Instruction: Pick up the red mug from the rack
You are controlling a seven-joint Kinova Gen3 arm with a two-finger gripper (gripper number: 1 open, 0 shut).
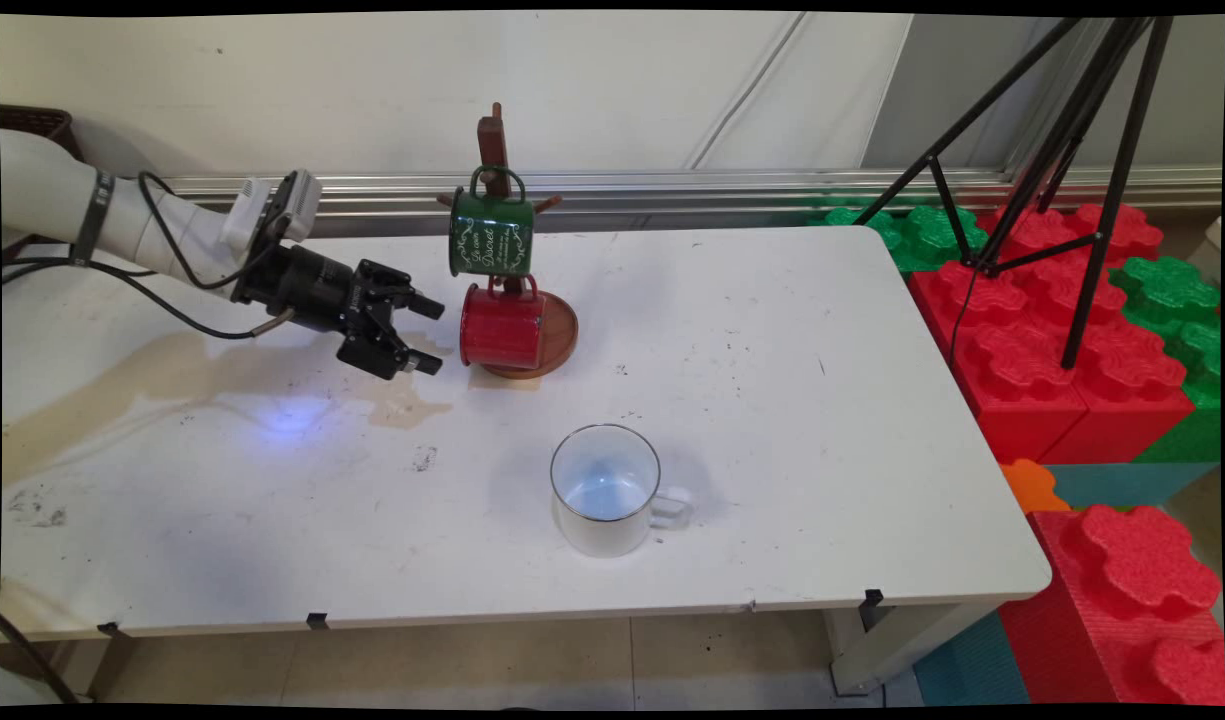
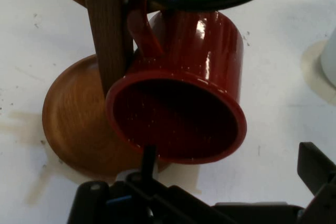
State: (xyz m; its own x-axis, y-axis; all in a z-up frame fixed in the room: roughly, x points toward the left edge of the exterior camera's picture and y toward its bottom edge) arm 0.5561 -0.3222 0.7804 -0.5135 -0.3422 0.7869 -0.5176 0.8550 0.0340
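A white bench (image 1: pixel 772 400) carries a wooden mug tree (image 1: pixel 493 150) standing on a round wooden base (image 1: pixel 562 335) toward the far side. A green mug (image 1: pixel 490 232) hangs high on the tree, and a red mug (image 1: pixel 502 326) hangs just below it, tipped on its side with its open mouth facing left. A white mug (image 1: pixel 606 490) stands upright on its own, nearer and a little to the right, well apart from the tree.

The black tool (image 1: pixel 424 335) reaches in from the left, held at a slant above the bench and pointing down to the right. Its two fingers are spread apart, one far and one near, and they grasp nothing. The fingertips sit just beside the red mug's rim without touching it.

The relation that counts is this: the red mug lies directly to the right of the tool, in line with it. The mug's long axis runs left to right, nearly along the tool's own heading across the bench. In the hand view, the red mug (image 2: pixel 178 90) shows its dark mouth straight toward the camera, its handle hooked at the tree's post (image 2: pixel 107 30), the base (image 2: pixel 73 119) beneath.
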